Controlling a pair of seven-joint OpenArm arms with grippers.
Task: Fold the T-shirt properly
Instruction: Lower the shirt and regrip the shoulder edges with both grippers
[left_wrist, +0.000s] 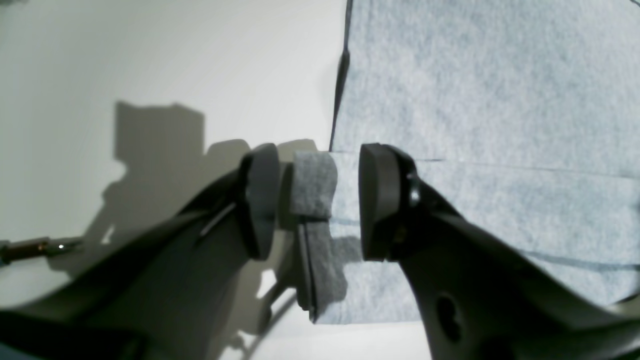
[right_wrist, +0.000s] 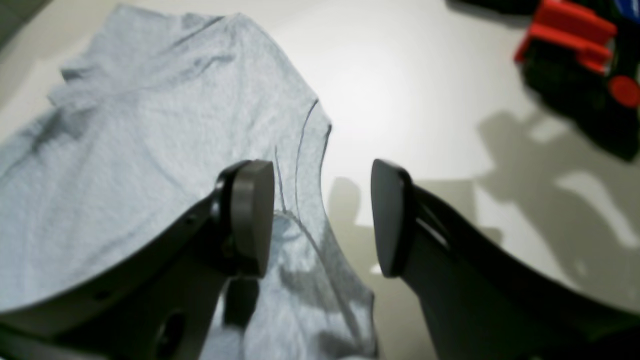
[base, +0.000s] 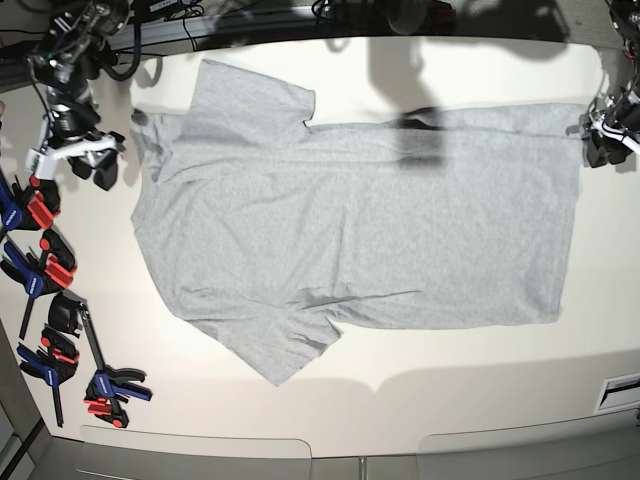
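T-shirt (base: 350, 220) lies flat on white table (base: 450, 380), plain side up, long axis left-right in base view: collar and sleeves toward left, hem toward right. Left gripper (left_wrist: 317, 202) jaws apart well above the hem corner, not clamping. Right gripper (right_wrist: 322, 220) jaws wide, empty, over the shirt's edge.

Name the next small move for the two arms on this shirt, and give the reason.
Probably move both arms and go for a fresh hold for the first fold. The T-shirt lies spread flat on the table, not yet folded. The left gripper has its jaws open well above the hem corner, and the right gripper stands open over the shoulder end, holding nothing.
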